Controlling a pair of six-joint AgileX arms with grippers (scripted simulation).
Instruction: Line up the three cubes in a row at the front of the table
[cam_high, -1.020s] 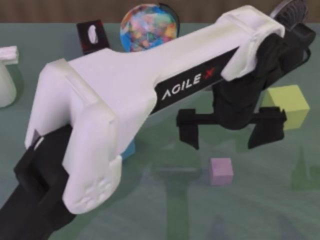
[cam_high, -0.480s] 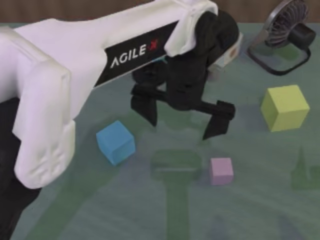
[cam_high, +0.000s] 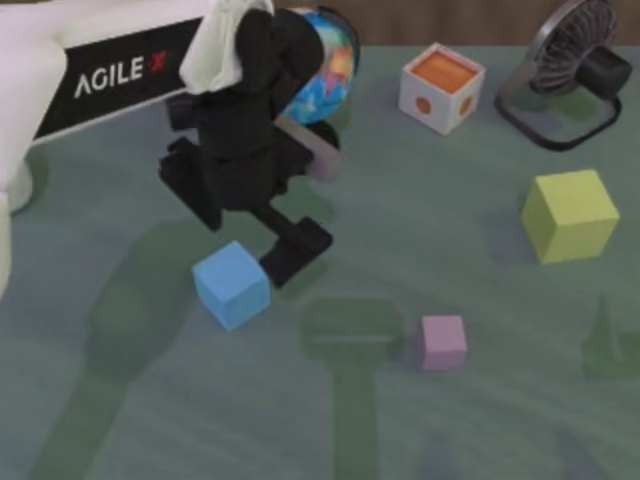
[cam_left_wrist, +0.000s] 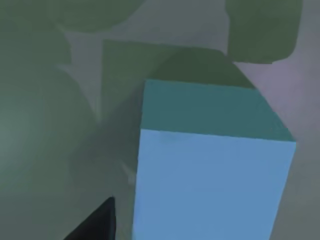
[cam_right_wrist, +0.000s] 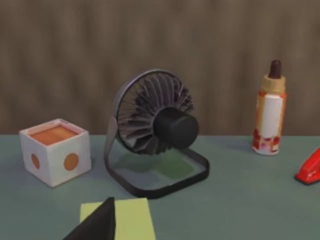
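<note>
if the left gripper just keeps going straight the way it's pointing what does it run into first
Most likely the light-blue cube. The left gripper points down at the table with its jaws open just above the cube, and the cube fills the left wrist view. Depth is unclear, so one jaw might graze the cube's edge first.

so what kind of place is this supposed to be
Probably a simulated tabletop test bench, not a real room: a flat grey-green table strewn with unrelated props, like plain cubes such as the light-blue cube, a desk fan and a globe.
</note>
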